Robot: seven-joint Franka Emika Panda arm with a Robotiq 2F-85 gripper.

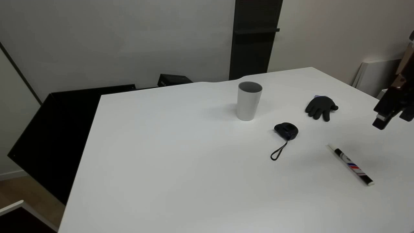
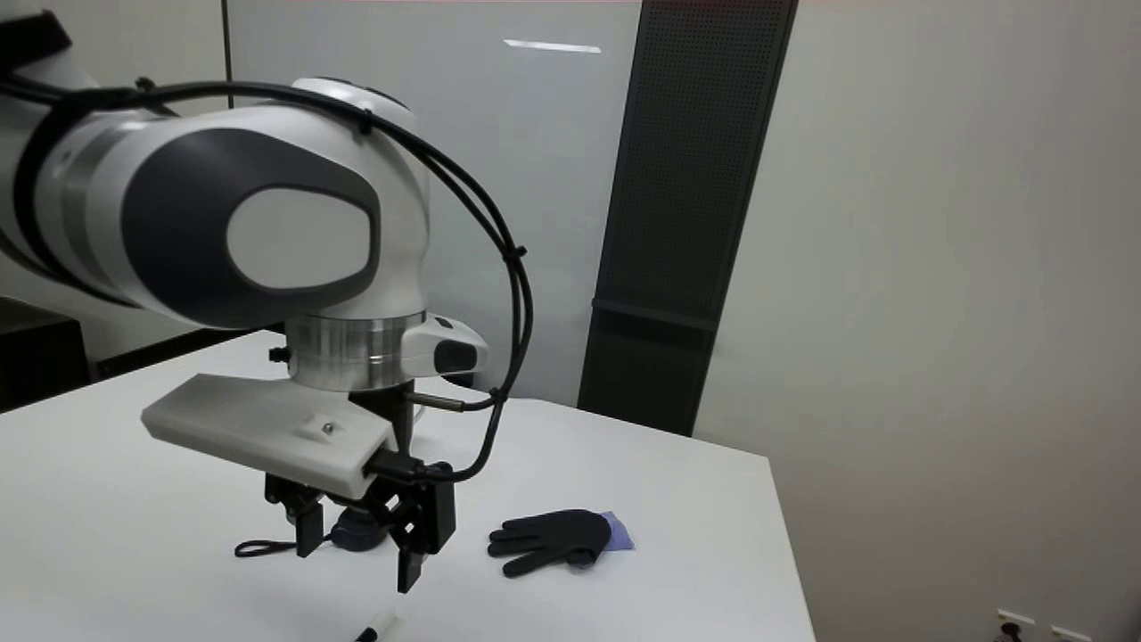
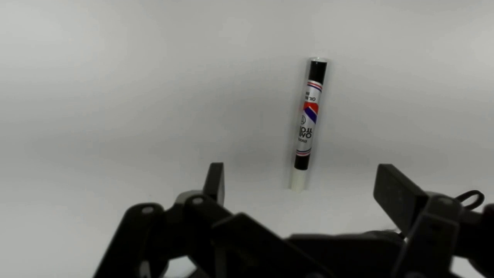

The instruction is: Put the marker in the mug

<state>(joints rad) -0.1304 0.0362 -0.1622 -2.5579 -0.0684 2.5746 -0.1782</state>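
Note:
The marker lies flat on the white table, silver-white with black bands, a red and blue mark and a whitish end. It shows in an exterior view [image 1: 352, 166], in part at the bottom edge of an exterior view [image 2: 378, 628], and whole in the wrist view [image 3: 308, 119]. The mug [image 1: 248, 103] is a plain pale tapered cup, standing upright; elsewhere the arm mostly or wholly hides it. My gripper [image 2: 359, 557] is open and empty above the table. In the wrist view, the gripper [image 3: 301, 181] has its fingers apart, with the marker's whitish end between them in the picture.
A black tape measure [image 1: 286, 130] with a wrist strap lies between the mug and the marker. A black glove [image 1: 321, 107] lies on a bluish piece near the table's far right. The white table [image 1: 161, 155] ends near a wall at the back.

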